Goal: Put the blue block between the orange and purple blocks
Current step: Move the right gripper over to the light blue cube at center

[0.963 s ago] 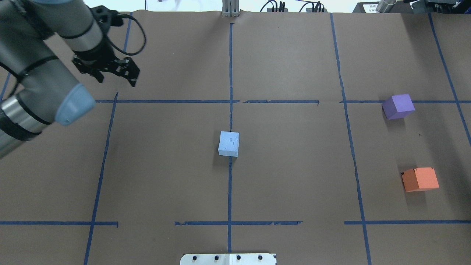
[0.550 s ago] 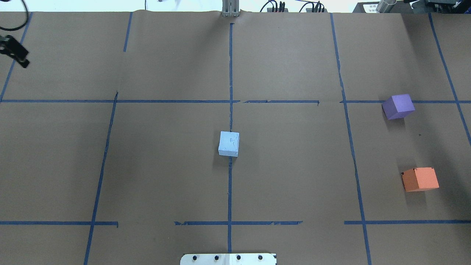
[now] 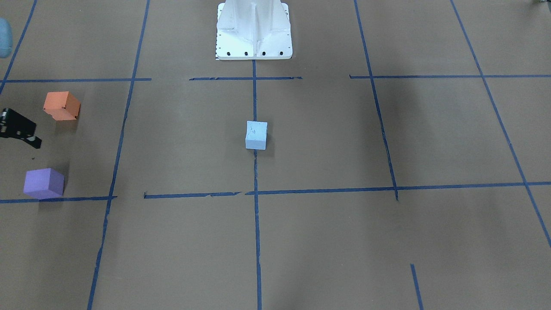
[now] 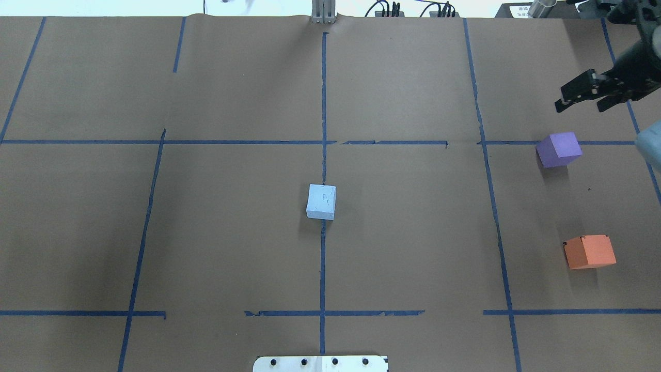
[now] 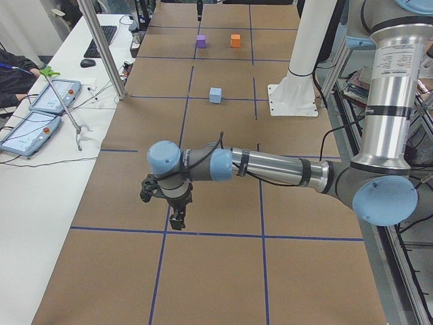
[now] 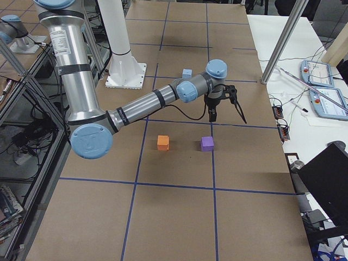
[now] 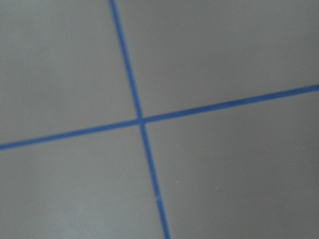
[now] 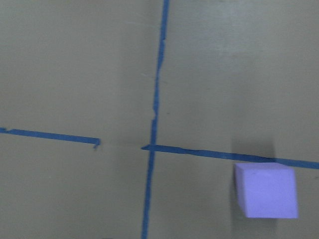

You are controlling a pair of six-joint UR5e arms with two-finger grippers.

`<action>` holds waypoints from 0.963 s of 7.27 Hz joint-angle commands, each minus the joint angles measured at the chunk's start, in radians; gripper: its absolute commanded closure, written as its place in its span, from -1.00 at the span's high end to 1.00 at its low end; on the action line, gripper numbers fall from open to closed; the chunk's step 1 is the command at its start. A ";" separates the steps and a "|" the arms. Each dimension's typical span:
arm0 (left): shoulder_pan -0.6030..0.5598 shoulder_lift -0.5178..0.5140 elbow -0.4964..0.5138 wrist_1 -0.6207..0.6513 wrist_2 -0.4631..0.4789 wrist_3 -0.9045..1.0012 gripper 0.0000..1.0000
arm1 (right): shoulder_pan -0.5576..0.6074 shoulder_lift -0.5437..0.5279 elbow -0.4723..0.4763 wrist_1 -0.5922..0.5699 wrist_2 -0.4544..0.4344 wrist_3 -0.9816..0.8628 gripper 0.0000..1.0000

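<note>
The light blue block (image 4: 321,202) sits at the table's middle on a tape line, also in the front view (image 3: 256,135). The purple block (image 4: 559,149) and the orange block (image 4: 589,251) sit apart at the right, with bare paper between them. My right gripper (image 4: 579,107) hovers open and empty just beyond the purple block, which shows in its wrist view (image 8: 266,190). My left gripper (image 5: 174,217) shows only in the exterior left view, far from the blocks over a tape crossing. It is open.
The white robot base plate (image 4: 320,363) is at the near edge. Blue tape lines (image 4: 323,142) grid the brown paper. A side table with tablets (image 5: 40,108) and a metal post (image 5: 101,47) stand along the far side.
My left arm has swung out of the overhead view to the left. My right gripper has come into view at the upper right, beyond the purple block. The blocks have not moved.
</note>
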 commanded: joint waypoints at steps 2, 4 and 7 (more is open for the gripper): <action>-0.019 0.049 -0.004 -0.052 -0.063 -0.005 1.00 | -0.253 0.156 0.035 -0.003 -0.089 0.320 0.99; -0.019 0.046 -0.008 -0.052 -0.065 -0.019 1.00 | -0.426 0.321 0.018 -0.127 -0.252 0.455 0.99; -0.019 0.047 -0.021 -0.054 -0.065 -0.045 1.00 | -0.584 0.577 -0.203 -0.131 -0.406 0.678 0.99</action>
